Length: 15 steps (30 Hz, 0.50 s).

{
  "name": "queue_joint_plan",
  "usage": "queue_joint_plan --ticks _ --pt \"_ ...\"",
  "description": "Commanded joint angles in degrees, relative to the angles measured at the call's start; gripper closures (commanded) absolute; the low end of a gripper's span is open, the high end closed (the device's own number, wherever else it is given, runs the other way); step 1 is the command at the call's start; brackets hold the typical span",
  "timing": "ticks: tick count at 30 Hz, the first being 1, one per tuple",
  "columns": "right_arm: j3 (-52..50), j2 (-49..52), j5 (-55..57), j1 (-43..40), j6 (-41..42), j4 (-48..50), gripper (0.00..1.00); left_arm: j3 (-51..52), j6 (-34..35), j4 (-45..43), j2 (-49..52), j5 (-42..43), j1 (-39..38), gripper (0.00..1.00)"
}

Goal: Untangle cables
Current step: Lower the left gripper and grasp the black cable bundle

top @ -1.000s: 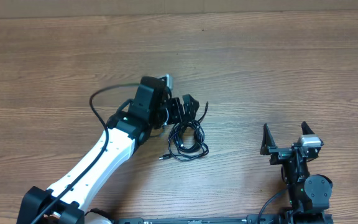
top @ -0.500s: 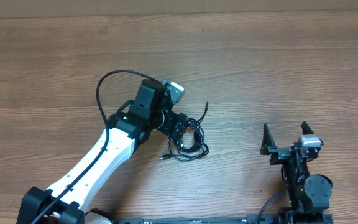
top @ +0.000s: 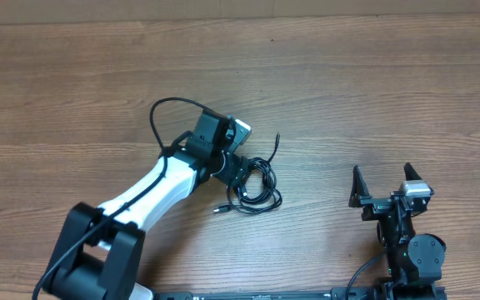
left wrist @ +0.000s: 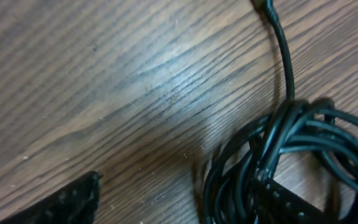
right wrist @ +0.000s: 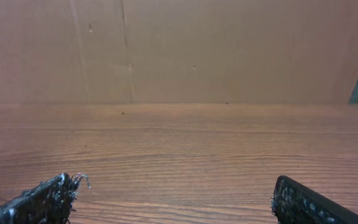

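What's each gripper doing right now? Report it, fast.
Left gripper: open, down at the cables, nothing clamped.
Right gripper: open, empty, well away from the cables.

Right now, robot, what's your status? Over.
Left gripper at the cables, jaws open. Right gripper off to the side, jaws open, empty. Cables one tangled bunch. Nothing in the way.

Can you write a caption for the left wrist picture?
Tangled black cables lying on the wooden table, one loose end stretching away.
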<state>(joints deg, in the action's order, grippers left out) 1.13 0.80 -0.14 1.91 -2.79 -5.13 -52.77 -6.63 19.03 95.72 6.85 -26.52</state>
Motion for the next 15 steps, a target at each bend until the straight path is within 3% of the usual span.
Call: queue_joint_plan --ticks 1,4,9,12,15 --pt "-0.66 -0.42 0.00 0.33 -0.09 0.37 0.00 -0.46 -1.07 -0.79 3.13 0.68 0.24 0.32" --pt "-0.66 -0.42 0.00 0.33 -0.09 0.37 0.00 -0.46 -1.05 -0.98 5.16 1.22 0.24 0.40" --pt "-0.66 -0.42 0.00 0.33 -0.11 0.37 0.00 -0.48 -1.05 -1.22 6.16 1.57 0.26 0.40" --pt "-0.66 -0.42 0.00 0.33 -0.09 0.37 0.00 -0.59 -1.11 -0.79 5.79 -0.13 0.26 0.34" --pt "-0.66 -0.42 0.00 0.33 -0.09 0.37 0.00 -1.64 -1.09 0.72 4.87 -3.78 0.24 0.40"
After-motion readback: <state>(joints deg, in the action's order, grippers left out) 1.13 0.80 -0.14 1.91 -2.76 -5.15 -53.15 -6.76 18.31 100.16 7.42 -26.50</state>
